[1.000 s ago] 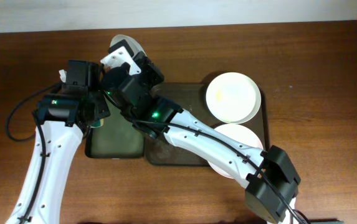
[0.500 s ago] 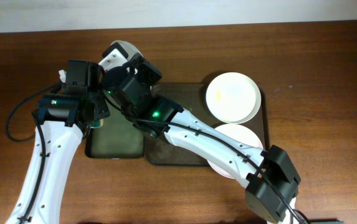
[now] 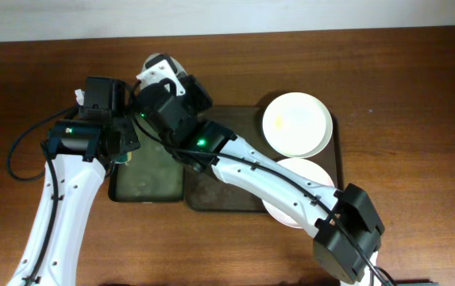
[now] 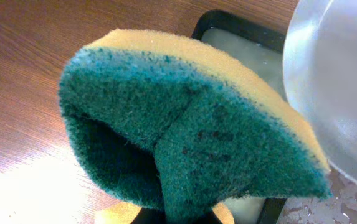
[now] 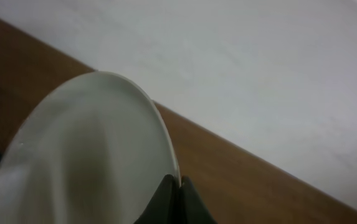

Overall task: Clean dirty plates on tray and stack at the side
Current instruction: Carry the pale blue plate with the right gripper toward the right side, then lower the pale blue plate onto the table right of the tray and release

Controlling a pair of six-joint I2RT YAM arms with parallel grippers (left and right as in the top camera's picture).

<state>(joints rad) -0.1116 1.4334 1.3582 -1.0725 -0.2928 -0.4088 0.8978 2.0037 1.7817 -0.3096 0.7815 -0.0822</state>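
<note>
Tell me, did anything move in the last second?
The right gripper, shut on the rim of a white plate, turned a little, so less of that plate shows from overhead. The left gripper stayed put, holding the green-and-yellow sponge beside it. The two other plates on the brown tray did not move.

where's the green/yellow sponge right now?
The green-and-yellow foam sponge is pinched in the left hand, filling the left wrist view, over the left end of the narrow dark green tray, beside the round white plate.
</note>
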